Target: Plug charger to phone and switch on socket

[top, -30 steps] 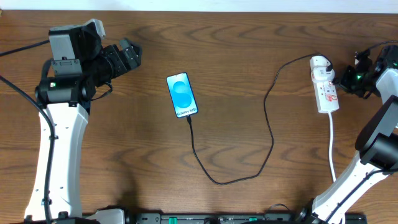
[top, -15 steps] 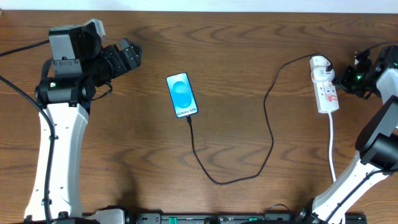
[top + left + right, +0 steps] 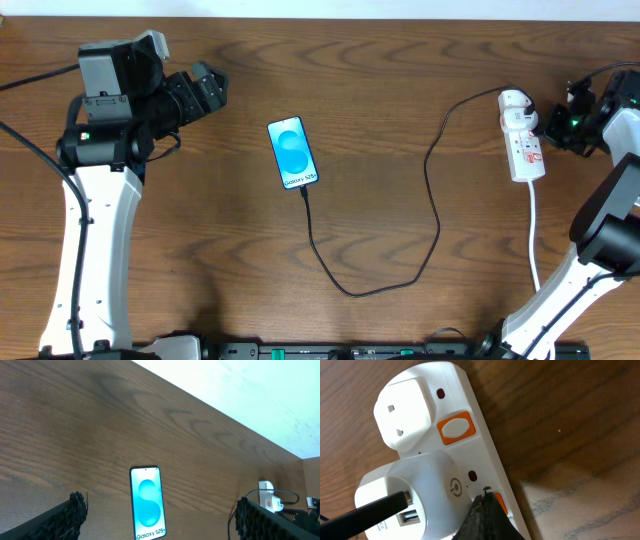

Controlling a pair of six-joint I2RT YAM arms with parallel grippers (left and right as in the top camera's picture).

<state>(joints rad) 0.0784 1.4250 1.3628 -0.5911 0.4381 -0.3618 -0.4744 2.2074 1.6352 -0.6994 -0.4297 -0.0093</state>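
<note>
The phone [image 3: 294, 153] lies face up mid-table with its blue screen lit; it also shows in the left wrist view [image 3: 147, 503]. The black charger cable [image 3: 432, 200] runs from the phone's near end in a loop to a white adapter on the socket [image 3: 524, 140]. In the right wrist view the socket [image 3: 455, 395] fills about the left half of the frame, with the adapter [image 3: 420, 490] and orange switches. My right gripper [image 3: 487, 517] is shut, its tip on the socket beside an orange switch [image 3: 500, 504]. My left gripper [image 3: 160, 517] is open, held above and left of the phone.
The socket's white cord [image 3: 534, 235] runs toward the near edge at the right. A second orange switch [image 3: 456, 427] sits by an empty outlet. The table's far edge meets a white surface [image 3: 240, 390].
The right arm has shifted very slightly at the socket. Nothing else has moved.
</note>
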